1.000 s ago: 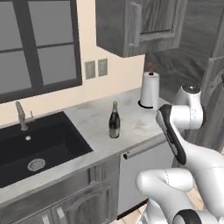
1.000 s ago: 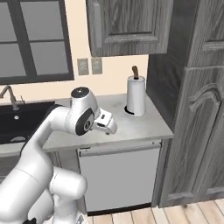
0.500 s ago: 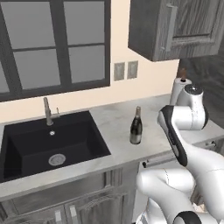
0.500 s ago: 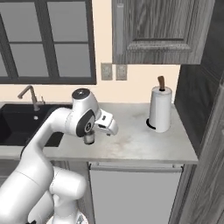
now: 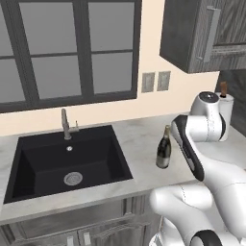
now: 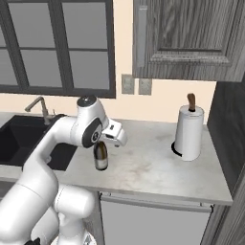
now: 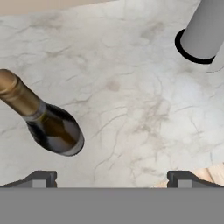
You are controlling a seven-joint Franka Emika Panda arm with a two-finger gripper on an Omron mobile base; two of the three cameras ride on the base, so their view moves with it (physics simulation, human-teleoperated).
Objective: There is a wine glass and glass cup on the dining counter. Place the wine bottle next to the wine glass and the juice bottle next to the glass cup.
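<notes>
You are looking at the wine bottle, which stands upright on the marble counter just beside the right edge of the black sink, closer to the counter's front edge than to the wall. It is dark glass with a slim neck, a gold-foil top and a pale label on its body. From the camera on the hand, you see the bottle from above: brownish-gold foil cap, a grey band under it, then dark rounded shoulders.

Your hand hangs above the counter with its two fingertips spread as wide as they go and nothing between them; the bottle lies off to one side of the gap, not inside it. In the right base view the hand sits just above and beside the bottle.

A white paper towel roll on a black base stands well apart, near the counter's far right corner.
</notes>
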